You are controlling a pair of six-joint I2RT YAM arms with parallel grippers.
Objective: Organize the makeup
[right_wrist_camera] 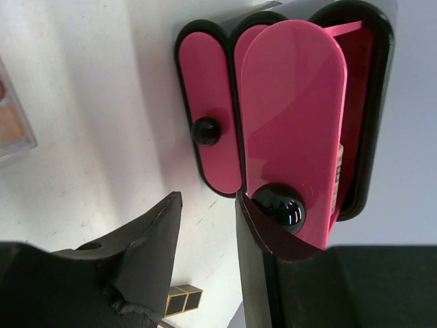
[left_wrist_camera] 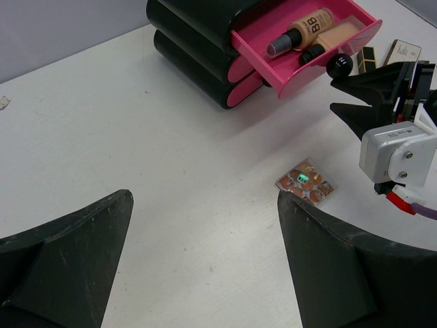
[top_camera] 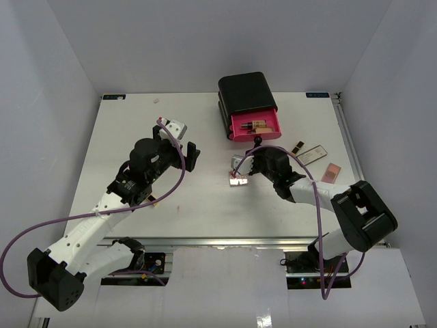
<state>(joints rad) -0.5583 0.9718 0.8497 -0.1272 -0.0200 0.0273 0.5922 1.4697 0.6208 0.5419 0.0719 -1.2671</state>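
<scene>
From above, the right gripper [top_camera: 251, 156] hovers by the open pink drawer [top_camera: 237, 128] at upper centre, with the palette [top_camera: 238, 180] just below and compacts [top_camera: 314, 154] at right. Left wrist: the left gripper [left_wrist_camera: 198, 273] gapes wide and empty above bare table. Right wrist: narrowly parted jaws hold nothing, with the knob [right_wrist_camera: 276, 207] crowding one finger; backing clear of it first looks wise.

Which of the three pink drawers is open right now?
The top drawer: it is pulled out of the black box, with a foundation tube lying inside. The two lower drawers sit flush and shut.
</scene>
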